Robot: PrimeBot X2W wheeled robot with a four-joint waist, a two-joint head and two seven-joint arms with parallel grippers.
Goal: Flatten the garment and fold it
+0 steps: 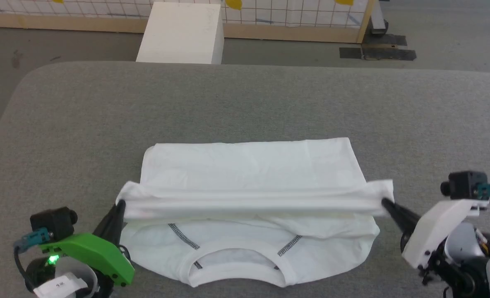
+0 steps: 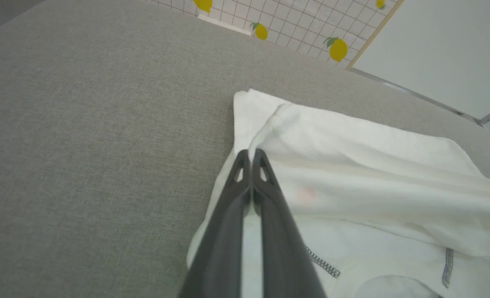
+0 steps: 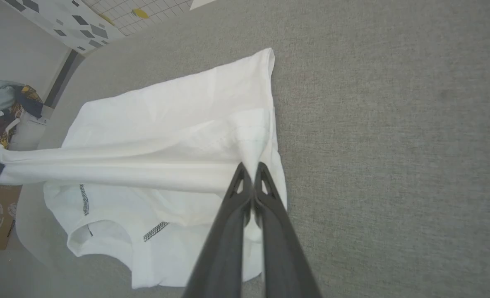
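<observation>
Shirt on the grey table, toward the near edge, and it lies broadside: its long axis runs from 9 o'clock to 3 o'clock in the head view. The collar points to 6 o'clock, straight at the robot, and the far straight edge faces 12 o'clock. Across the middle there's a raised ridge of doubled cloth, pulled taut from side to side. The left gripper is clenched on the 9 o'clock end of that ridge, fingers pressed together with cloth pinched at the tips. The right gripper is clamped the same way on the 3 o'clock end. Two grey stitched seams slant out from the collar below the ridge. Past the table's far edge, around 12 o'clock, stands a white box.
</observation>
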